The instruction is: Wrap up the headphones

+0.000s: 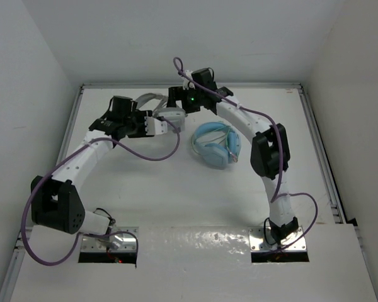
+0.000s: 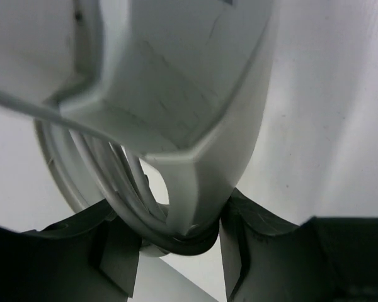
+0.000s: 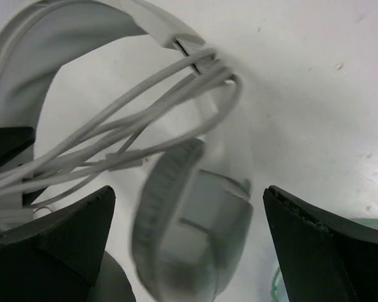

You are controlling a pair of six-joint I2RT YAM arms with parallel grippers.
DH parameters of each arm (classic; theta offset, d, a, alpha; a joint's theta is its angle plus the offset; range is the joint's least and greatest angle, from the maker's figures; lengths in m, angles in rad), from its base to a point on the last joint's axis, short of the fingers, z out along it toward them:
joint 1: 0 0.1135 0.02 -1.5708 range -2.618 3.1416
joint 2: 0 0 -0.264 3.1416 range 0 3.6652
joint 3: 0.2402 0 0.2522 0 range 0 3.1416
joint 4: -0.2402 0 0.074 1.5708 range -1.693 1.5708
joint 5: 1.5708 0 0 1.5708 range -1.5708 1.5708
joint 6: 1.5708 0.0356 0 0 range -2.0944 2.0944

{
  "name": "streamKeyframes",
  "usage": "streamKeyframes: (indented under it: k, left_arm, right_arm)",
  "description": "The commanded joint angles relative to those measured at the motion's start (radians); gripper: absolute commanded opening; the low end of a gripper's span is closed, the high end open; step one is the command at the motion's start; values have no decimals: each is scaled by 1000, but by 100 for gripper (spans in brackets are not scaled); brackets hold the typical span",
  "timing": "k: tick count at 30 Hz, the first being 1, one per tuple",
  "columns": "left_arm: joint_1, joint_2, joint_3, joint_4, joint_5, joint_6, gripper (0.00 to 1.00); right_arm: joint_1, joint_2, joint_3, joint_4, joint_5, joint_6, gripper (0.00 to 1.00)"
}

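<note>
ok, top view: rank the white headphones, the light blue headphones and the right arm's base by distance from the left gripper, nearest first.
1. white headphones: held by the left gripper, far centre of the table.
2. light blue headphones: to its right, mid-table.
3. right arm's base: near edge, right side.

The headphones look smooth matt plastic, their cable smooth too.
</note>
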Motion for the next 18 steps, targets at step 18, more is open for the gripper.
streamKeyframes:
  k: [18]
  left_arm:
    - [127, -100, -37, 61, -131, -16, 0]
  right_arm:
    - [-137, -188, 108, -60, -279, -87, 99]
